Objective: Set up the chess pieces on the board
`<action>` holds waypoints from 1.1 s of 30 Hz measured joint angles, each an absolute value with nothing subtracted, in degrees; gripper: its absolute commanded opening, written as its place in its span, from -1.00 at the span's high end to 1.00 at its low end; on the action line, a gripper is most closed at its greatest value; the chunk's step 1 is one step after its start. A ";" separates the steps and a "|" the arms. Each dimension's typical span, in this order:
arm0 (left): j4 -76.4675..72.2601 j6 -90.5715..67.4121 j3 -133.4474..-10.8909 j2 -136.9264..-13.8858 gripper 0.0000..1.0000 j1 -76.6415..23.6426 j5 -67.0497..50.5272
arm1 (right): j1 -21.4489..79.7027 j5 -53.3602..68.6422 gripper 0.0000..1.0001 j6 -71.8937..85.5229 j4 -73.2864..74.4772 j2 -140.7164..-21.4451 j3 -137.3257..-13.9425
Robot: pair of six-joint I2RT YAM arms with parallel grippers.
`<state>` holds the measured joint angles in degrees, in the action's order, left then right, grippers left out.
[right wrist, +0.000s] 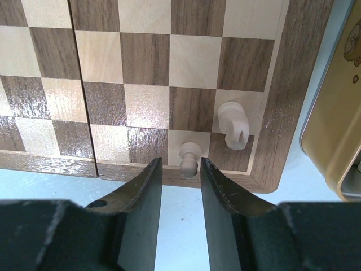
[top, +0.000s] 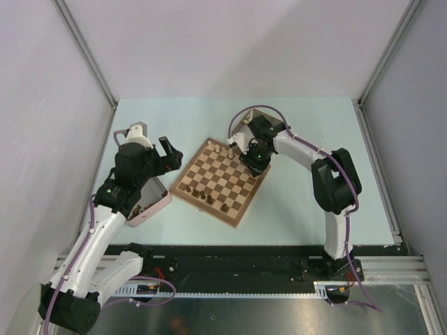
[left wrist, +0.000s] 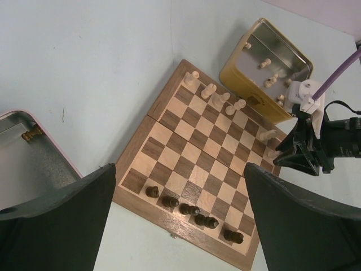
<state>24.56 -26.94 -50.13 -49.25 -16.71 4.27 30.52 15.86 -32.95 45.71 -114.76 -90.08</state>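
The board point(top: 222, 183) is lying flat near the middle of the table point(top: 307, 209), turned at an angle to the table's edges. It is showing light tan and dark brown squares inside a thin pale line and a wider brown border, with a fold seam running across its middle. Dark pieces point(left wrist: 189, 209), five of them, are standing in a loose row along the board's edge nearest the left arm, and two are crowding together. Pale pieces point(left wrist: 217, 100) are lining the opposite edge. The yellow tin point(left wrist: 234, 76) is sitting open just off that edge, with more pale figures lying inside it.

The right gripper point(right wrist: 180, 169) is hanging low over one corner of that far edge. Its fingers are standing slightly apart on either side of a pale pawn point(right wrist: 189, 153), which is standing upright on a light square in the edge row. A gap is showing on one side of the pawn, so the fingers are not clenching it. The other finger may be grazing it, but the wrist view is too steep to be sure. A pale knight point(right wrist: 233, 125) is standing just beside the pawn, apparently on the light square next to the corner square.

The left gripper point(top: 166, 151) is hovering above the table between the board and the pink tin point(top: 155, 206), its fingers spread wide and grasping nothing. The pink tin is sitting open beside the board's corner nearest the left arm, and several brown pieces are lying inside it against the wall.
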 measured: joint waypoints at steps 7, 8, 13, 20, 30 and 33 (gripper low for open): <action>24.53 -26.96 -50.06 -48.73 -0.99 -16.69 4.27 | 30.35 18.06 0.10 -32.99 46.83 -114.19 -90.11; 24.53 -26.96 -49.93 -48.53 -0.99 -16.69 4.27 | 30.24 18.50 0.09 -32.99 47.05 -113.97 -90.11; 24.56 -26.96 -49.56 -47.57 -0.99 -16.69 4.29 | 29.43 20.56 0.03 -32.99 48.18 -112.62 -90.21; 24.53 -26.96 -49.58 -47.51 -0.99 -16.64 4.27 | 28.27 23.94 -0.03 -32.91 48.73 -110.83 -90.85; 24.56 -26.96 -49.58 -47.51 -1.00 -16.36 4.27 | 26.98 29.10 -0.07 -31.83 48.93 -109.25 -92.01; 24.56 -26.96 -49.58 -47.51 -1.00 -16.32 4.25 | 26.59 30.57 -0.07 -31.38 48.93 -109.23 -92.47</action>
